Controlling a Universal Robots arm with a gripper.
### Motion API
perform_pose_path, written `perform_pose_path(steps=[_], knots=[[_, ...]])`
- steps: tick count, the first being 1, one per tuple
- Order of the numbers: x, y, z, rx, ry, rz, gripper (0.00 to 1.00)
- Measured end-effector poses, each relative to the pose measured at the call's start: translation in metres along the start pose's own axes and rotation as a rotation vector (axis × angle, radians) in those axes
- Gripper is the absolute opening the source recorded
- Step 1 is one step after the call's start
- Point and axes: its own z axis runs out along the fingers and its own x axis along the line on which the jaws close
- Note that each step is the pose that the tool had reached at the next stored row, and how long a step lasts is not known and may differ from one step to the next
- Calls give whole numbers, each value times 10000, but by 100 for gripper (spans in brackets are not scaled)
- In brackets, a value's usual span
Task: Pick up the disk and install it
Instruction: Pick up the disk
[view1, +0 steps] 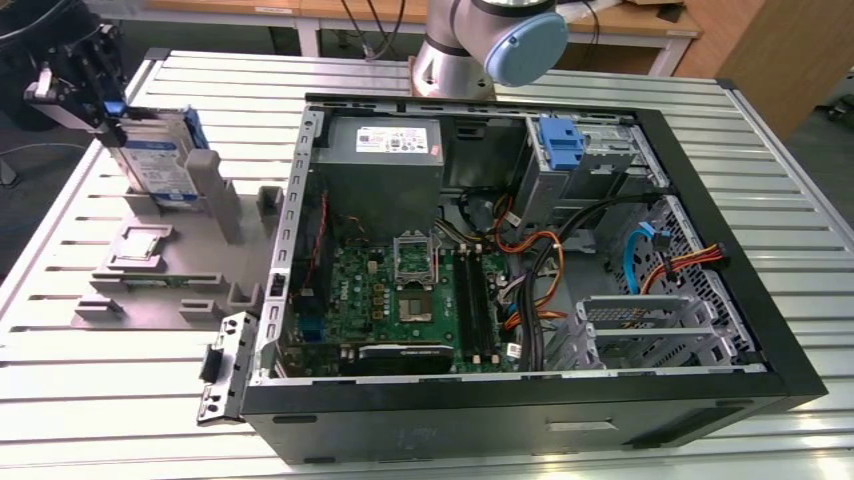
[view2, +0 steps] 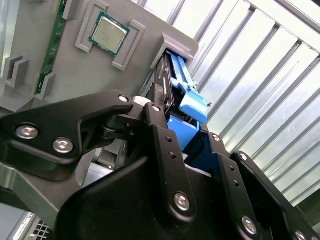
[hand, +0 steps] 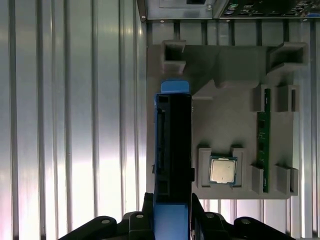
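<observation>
The disk (view1: 151, 160) stands on edge at the exterior view's far left, over the grey fixture (view1: 174, 270), its blue-and-white label facing out and a blue bracket around it. My gripper (view1: 114, 112) comes down on its upper end. In both wrist views the black fingers (view2: 159, 131) press on either side of the blue bracket (view2: 186, 125). The first wrist view shows the disk (hand: 172, 145) edge-on, running from my gripper (hand: 172, 210) along the fixture's edge. Its lower end rests in the fixture's slot.
The open computer case (view1: 667, 385) takes up the middle and the exterior view's right, with motherboard (view1: 400, 290), grey power supply (view1: 380, 150), blue caddy (view1: 561, 140) and metal drive cage (view1: 641, 325). A processor chip (hand: 223, 170) and memory stick (hand: 263, 137) sit on the fixture. The arm's base (view1: 474, 45) stands behind the case.
</observation>
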Motion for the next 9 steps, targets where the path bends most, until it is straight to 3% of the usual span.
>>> perform_pose_path(steps=[9], knots=[[0, 0, -60, -2, -45, 1, 36]])
